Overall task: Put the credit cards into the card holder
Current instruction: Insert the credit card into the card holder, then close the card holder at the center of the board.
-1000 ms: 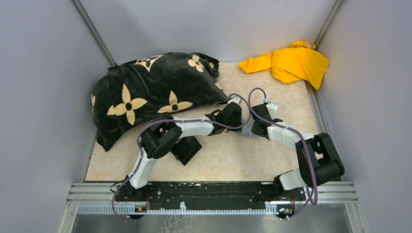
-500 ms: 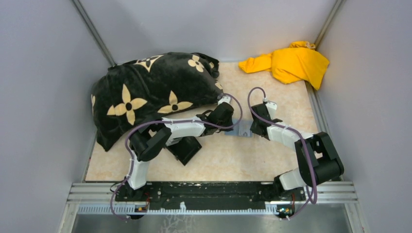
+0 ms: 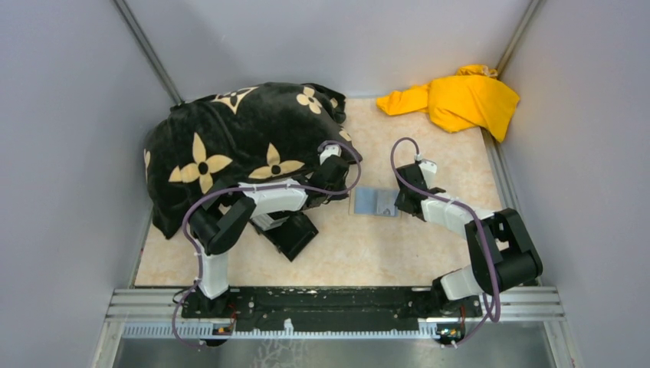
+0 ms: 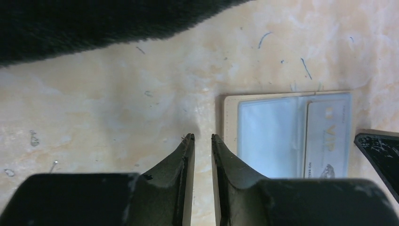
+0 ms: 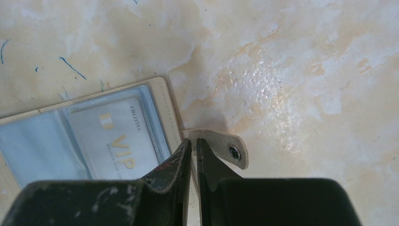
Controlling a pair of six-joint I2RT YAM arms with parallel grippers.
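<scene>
Holding my right gripper point(image 5: 193, 142) almost closed, just a sliver between the tips, on the clasp tab point(image 5: 226, 147) of the card holder point(image 5: 169, 117); it looks pinched. The holder lies open flat on the table point(image 5: 291, 70), left of those tips and touching them, clear sleeves up. A credit card point(image 5: 115, 143) with gold VIP lettering sits in the sleeve nearest them. The other sleeve looks pale blue, and I can't tell if a card is in it. My left gripper point(image 4: 202, 140) is slightly open with nothing between the fingers, tips over bare table, the holder's edge just right of them. The left wrist view and the top view show the black pillow point(image 4: 94, 23) beyond my left tips. Only the right wrist view shows the tab's snap. The top view adds a black box point(image 3: 295, 236) under my left forearm and a yellow cloth point(image 3: 460, 100) well beyond my right tips. A second ago my left gripper was over the holder beside the right one. Now it is pulled off left toward the pillow and cracked open, and the holder is uncovered. The right is unchanged.
</scene>
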